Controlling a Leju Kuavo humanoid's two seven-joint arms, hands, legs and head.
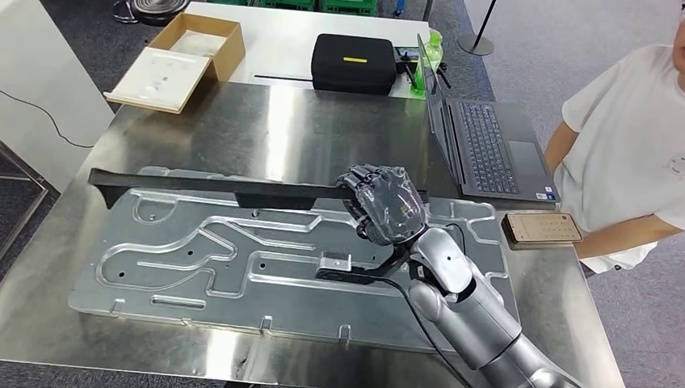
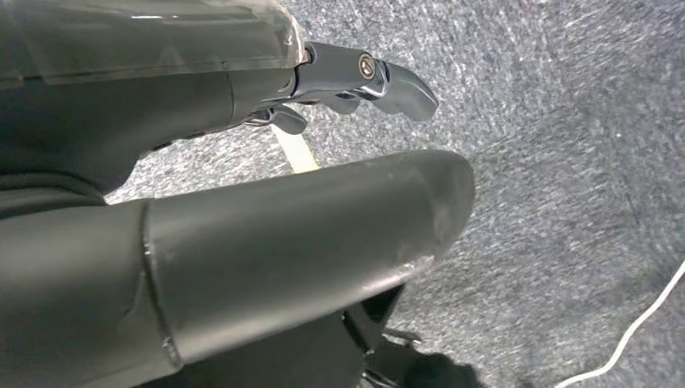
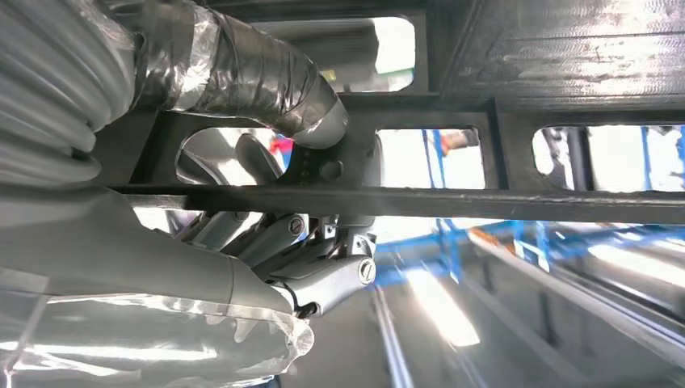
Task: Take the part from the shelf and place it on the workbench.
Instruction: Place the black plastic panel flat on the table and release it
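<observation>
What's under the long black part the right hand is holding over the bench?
Under the long black bar-shaped part lies the large grey machined metal plate, flat on the steel workbench. The right hand grips the part's right end, hiding the plate beneath it.

The right arm [image 1: 476, 315] is made of rounded, silver, glossy shells, with a ball-like joint behind the wrist and a thin black cable running along its underside. The right hand [image 1: 386, 204] is dark grey and wrapped in clear, crinkled film. In the right wrist view its fingers [image 3: 323, 279] are bare metal links with small round screw heads. The left hand [image 2: 355, 77] shows a polished metal fingertip with one screw, beside what seems a matte grey thumb.
</observation>
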